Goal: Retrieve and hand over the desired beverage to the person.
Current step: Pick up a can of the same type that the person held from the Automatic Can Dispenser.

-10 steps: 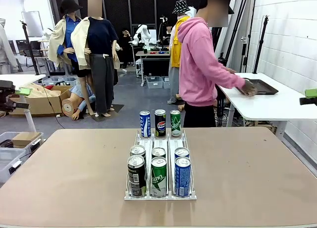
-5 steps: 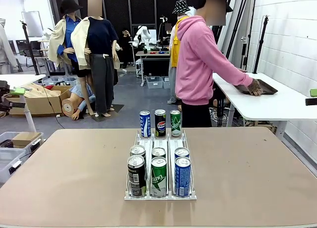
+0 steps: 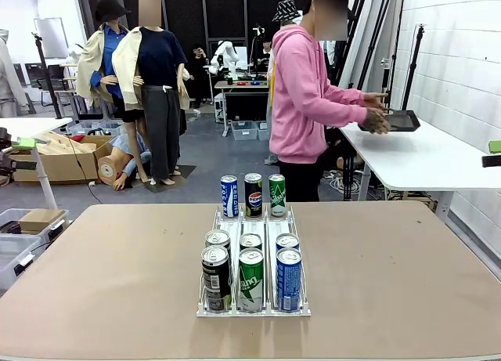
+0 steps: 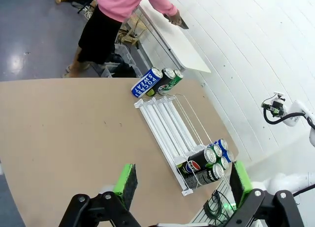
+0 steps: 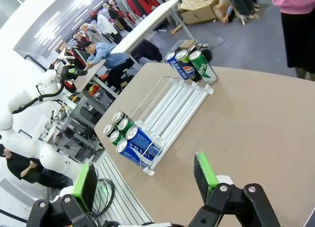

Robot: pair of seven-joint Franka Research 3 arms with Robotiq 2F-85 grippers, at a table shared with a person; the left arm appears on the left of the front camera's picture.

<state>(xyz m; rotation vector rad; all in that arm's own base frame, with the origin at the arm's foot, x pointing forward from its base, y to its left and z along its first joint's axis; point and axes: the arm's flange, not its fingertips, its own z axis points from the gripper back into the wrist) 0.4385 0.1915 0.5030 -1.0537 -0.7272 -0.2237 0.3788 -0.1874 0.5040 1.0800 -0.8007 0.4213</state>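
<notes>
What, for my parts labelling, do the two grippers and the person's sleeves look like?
The left gripper and the right gripper look alike: black jointed finger links with round pivot pins, tipped with flat bright green pads. The person wears a pink hooded sweatshirt with long sleeves reaching the wrists, and dark shorts.

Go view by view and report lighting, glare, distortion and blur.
Front view: even light, sharp, only a soft shadow under the can rack. Left wrist view: rolled, so the person slants; a glare patch on the blue floor. Right wrist view: also rolled, table edges slanting; wide angle makes the right gripper loom large.
</notes>
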